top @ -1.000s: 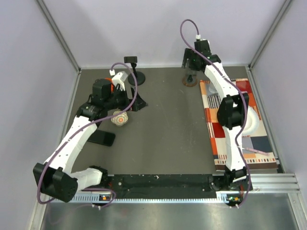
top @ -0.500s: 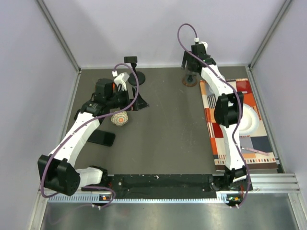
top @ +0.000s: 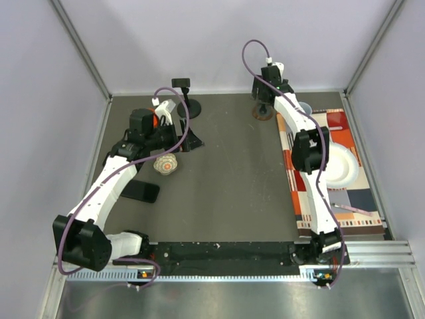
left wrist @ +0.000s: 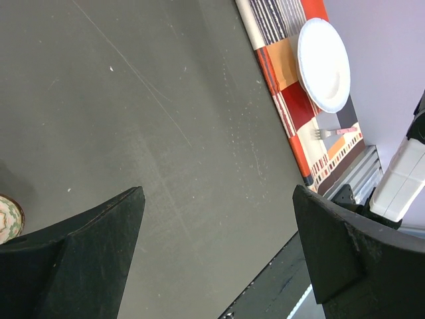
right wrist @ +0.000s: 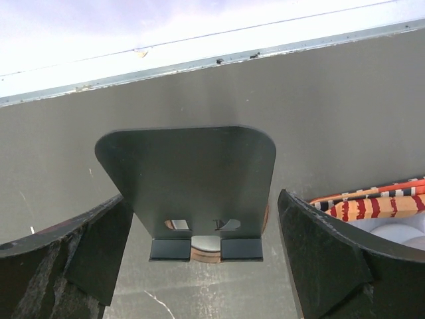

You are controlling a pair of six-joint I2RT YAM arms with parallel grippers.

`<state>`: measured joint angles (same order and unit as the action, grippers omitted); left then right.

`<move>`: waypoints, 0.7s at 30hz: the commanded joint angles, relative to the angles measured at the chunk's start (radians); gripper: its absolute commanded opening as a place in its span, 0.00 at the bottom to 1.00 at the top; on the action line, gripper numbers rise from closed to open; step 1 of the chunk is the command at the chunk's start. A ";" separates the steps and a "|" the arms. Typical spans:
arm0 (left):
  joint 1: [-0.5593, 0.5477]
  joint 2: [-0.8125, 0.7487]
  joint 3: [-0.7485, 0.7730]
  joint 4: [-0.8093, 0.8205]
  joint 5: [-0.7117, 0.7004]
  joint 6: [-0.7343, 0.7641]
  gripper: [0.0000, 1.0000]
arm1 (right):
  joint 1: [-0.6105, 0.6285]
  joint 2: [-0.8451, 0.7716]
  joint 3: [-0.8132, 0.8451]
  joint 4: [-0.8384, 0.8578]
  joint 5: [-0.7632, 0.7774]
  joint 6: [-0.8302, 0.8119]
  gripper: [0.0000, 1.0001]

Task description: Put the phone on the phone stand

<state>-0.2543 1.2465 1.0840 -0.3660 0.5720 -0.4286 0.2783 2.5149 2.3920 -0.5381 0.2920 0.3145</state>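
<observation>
The left pincer (left wrist: 216, 193) is released, its jaws spread wide above the bare table (left wrist: 166, 100) with nothing between them. A small patterned box (top: 166, 164) lies near it. The phone (top: 141, 191) lies flat on the table beside the left arm, well apart from the phone stand (top: 180, 84), which stands upright at the far edge. The right pincer (right wrist: 200, 196) is spread too, its fingers flanking the upright grey plate (right wrist: 189, 176) of a brown-footed stand. Whether they touch it cannot be told.
</observation>
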 commanded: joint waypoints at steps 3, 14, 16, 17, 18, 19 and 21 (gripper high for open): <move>0.009 -0.012 -0.012 0.056 0.022 -0.006 0.98 | 0.019 0.018 0.064 0.061 0.027 -0.046 0.75; 0.013 -0.036 -0.032 0.067 0.015 -0.007 0.98 | 0.062 -0.154 -0.042 0.081 0.041 -0.091 0.00; 0.013 -0.042 -0.038 0.068 0.008 -0.007 0.98 | 0.085 -0.249 -0.091 0.078 0.079 -0.091 0.00; 0.013 -0.048 -0.041 0.071 0.008 -0.006 0.98 | 0.093 -0.281 -0.152 0.076 0.091 -0.080 0.00; 0.013 -0.051 -0.044 0.072 0.005 -0.004 0.98 | 0.108 -0.321 -0.190 0.070 0.125 -0.062 0.00; 0.013 -0.055 -0.048 0.070 0.000 -0.004 0.98 | 0.116 -0.393 -0.232 0.067 0.146 -0.034 0.00; 0.015 -0.062 -0.052 0.070 -0.001 0.001 0.98 | 0.134 -0.468 -0.367 0.061 0.221 0.064 0.00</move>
<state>-0.2451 1.2278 1.0447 -0.3489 0.5755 -0.4393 0.3599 2.3215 2.1468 -0.5224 0.3618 0.2588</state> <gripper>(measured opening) 0.981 0.668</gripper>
